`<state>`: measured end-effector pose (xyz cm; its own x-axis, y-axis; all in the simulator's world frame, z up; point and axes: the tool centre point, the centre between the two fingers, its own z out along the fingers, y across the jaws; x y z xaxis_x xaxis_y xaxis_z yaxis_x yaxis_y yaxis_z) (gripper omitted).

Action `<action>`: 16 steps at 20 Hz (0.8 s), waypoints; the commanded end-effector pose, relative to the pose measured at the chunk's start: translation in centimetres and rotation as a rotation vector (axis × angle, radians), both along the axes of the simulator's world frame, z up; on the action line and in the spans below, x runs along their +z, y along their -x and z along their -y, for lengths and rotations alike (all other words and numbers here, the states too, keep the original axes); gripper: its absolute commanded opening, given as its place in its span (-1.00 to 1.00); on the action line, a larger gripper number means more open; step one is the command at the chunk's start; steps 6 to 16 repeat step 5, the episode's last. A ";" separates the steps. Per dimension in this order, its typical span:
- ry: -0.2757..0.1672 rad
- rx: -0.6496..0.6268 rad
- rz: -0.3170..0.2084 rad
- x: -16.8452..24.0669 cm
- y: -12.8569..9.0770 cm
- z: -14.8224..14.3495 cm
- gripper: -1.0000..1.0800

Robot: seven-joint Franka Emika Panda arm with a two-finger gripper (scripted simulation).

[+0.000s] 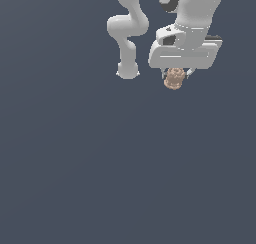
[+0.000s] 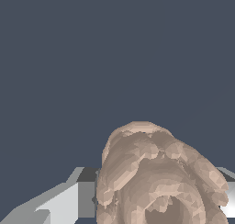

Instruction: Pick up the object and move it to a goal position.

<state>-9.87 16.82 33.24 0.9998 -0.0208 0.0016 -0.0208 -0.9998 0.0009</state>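
We note the white gripper (image 1: 176, 76) near the top of the exterior view, right of centre, w/ the arm (image 1: 128, 28) looping behind it toward the view's left. The object (image 1: 174, 78) sits directly under the gripper body, between the two fingers; a short light finger (image 1: 190, 73) shows at its right side in that view, the other shows at its left side. Obj. is tan-beige, lumpy, roundish, w/ ridged bumps and brownish shading, and much narrower than the gripper body above it.

Jaws: we read them as pinching the object, since it hangs tucked up between the fingers w/ nothing under it but the flat dark blue-grey surface (image 1: 100, 178). We cannot tell from the exterior view whether obj. is clear of that surface or how high; no shadow or contact line is visible.

Wrist view: the object (image 2: 158, 177) fills the lower middle-to-right of the picture, very close to the lens, ridges and a hollow curl plain to see. A grey-white finger (image 2: 64, 202) lies just beside it on one side; a bright sliver of the other finger (image 2: 229, 200) shows at the opposite side. Contact pts. themselves are hidden by obj. bulk. Background there is the same plain dark surface (image 2: 92, 58).
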 end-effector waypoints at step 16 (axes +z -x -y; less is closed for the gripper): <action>0.000 -0.001 -0.001 1.3 0.5 -0.6 -1.00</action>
